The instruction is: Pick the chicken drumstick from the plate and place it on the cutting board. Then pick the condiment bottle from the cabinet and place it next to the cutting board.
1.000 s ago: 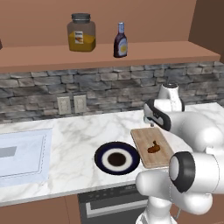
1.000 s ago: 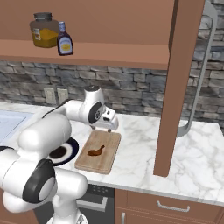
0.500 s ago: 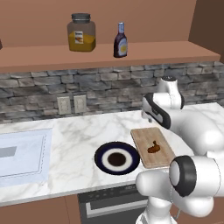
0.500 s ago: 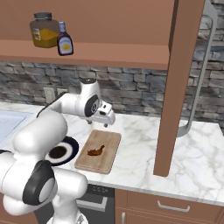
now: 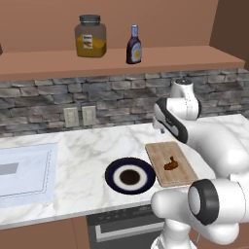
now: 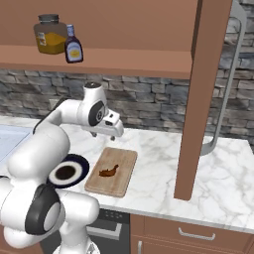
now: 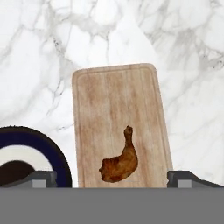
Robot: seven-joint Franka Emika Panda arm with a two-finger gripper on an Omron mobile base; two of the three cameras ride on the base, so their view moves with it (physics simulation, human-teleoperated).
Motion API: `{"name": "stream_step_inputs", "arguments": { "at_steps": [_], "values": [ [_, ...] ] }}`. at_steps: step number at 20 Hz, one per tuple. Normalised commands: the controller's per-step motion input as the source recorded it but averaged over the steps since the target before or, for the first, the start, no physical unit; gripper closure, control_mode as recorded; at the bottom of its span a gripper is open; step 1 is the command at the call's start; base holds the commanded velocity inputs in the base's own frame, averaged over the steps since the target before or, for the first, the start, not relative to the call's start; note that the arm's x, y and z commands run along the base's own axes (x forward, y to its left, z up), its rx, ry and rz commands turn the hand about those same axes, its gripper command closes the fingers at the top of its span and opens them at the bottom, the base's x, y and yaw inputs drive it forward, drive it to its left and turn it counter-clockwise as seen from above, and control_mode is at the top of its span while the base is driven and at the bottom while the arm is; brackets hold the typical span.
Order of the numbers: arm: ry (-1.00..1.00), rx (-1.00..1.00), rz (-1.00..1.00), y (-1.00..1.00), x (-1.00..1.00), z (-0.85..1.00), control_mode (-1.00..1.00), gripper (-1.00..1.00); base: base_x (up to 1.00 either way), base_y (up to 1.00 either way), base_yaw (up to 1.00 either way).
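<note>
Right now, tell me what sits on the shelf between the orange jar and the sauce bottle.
Nothing: in the left base view a bare strip of shelf separates the jar from the bottle.
</note>
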Motion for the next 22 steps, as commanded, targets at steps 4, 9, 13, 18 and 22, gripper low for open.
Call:
{"name": "stream_step_inputs", "arguments": {
  "at_steps": [4,9,13,18,22],
  "values": [
    [0.01,0.02,0.0,0.27,-0.14,0.12,-1.0,-1.0,0.0,0.0,0.0],
    [0.03,0.04,0.0,0.23,-0.15,0.08,-1.0,-1.0,0.0,0.0,0.0],
    [0.04,0.07,0.0,0.2,-0.17,0.04,-1.0,-1.0,0.0,0.0,0.0],
    [0.02,0.11,0.0,0.2,-0.21,0.0,-1.0,-1.0,0.0,0.0,0.0],
    [0.0,0.12,0.0,0.2,-0.18,0.02,-1.0,-1.0,0.0,0.0,0.0]
  ]
}}
